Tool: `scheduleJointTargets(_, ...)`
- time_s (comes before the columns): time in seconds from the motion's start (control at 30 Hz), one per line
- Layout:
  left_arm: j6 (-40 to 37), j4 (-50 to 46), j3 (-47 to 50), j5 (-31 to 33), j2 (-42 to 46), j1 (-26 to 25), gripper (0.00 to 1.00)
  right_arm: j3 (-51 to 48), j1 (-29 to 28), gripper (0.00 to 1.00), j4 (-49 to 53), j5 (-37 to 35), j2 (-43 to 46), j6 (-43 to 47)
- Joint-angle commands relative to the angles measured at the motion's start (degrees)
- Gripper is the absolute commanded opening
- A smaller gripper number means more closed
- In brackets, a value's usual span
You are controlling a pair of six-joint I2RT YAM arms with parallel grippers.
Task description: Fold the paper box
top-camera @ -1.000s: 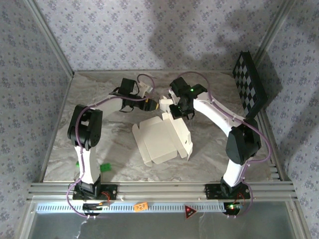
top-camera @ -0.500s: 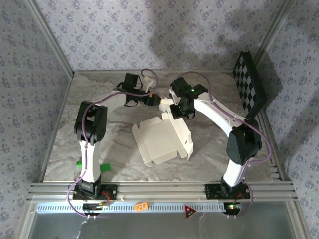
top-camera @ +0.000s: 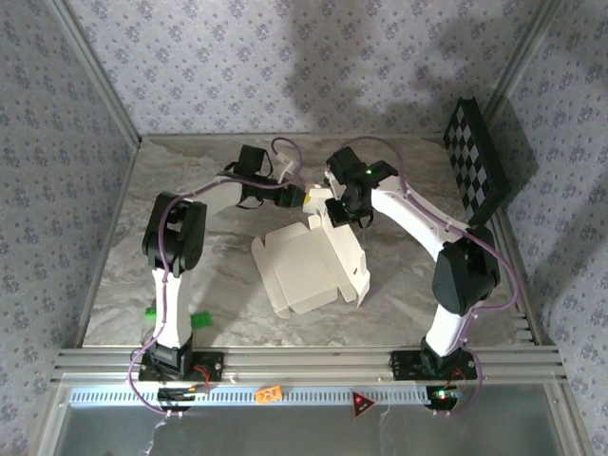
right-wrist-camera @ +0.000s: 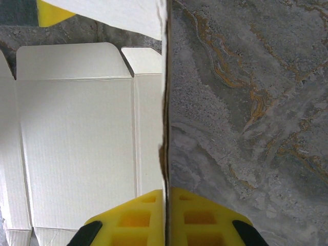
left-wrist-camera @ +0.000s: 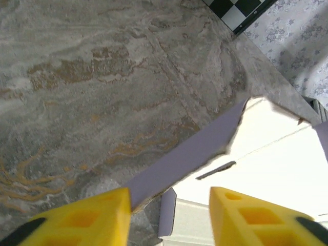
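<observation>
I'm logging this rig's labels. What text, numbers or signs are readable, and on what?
On the orange tag on the front rail: dark marks, too small to read.
On the red triangle sign, same rail: too blurred to read.
On the paper box: no print shows.
On the checkerboard panel: squares, no text.

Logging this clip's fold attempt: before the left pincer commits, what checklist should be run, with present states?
1. Edge of the paper box clamped in the right pincer: ok, card pinched edge-on.
2. The lavender flap inside the gap of the left pincer: ok.
3. That flap clamped by the left pincer: not ok, jaws apart.
4. Main panels resting on the table: ok in the top view.
5. The checkerboard panel away from both arms: ok.
6. Card uncreased at the grips: cannot tell.
</observation>
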State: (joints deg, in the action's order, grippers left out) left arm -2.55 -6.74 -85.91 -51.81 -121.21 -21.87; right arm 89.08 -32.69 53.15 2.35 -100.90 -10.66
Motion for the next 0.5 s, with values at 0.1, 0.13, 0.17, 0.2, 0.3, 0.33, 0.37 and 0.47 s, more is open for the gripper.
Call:
scheduleJointTargets(0.1,-1.0,-0.3,2.2,0.3,4.3,-1.1,0.3,-1.2,-0.1,0.0,3.4,0.8,-0.5,0.1)
scheduleJointTargets(0.13,-1.1,-0.6,2.1,0.7,4.4,-1.1,0.28,-1.1,-0.1,0.0,3.3,0.8,-0.5,0.1)
scheduleJointTargets(0.17,-0.9,-0.8,2.1,1.0,4.5,-1.2,0.25,-1.1,-0.2,0.0,3.3,0.8,-0.5,0.1)
scheduleJointTargets(0.2,-0.9,-0.7,2.2,1.2,4.7,-1.2,0.23,-1.0,-0.2,0.0,3.3,0.7,-0.5,0.1)
scheduleJointTargets(0.3,-0.4,-0.8,2.2,2.5,5.3,-1.3,0.18,-0.8,-0.2,0.0,3.5,0.6,-0.6,0.0)
scheduleJointTargets(0.33,-0.3,-1.2,2.1,2.5,5.4,-1.4,0.15,-0.7,-0.3,0.0,3.3,0.6,-0.6,-0.1)
scheduleJointTargets(0.37,-0.3,-1.6,1.9,2.5,5.4,-1.4,0.14,-0.7,-0.3,0.0,3.3,0.6,-0.6,-0.2)
scheduleJointTargets(0.47,-0.4,-3.0,2.0,2.4,6.0,-1.6,0.11,-0.6,-0.2,0.0,3.2,0.3,-0.7,-0.7)
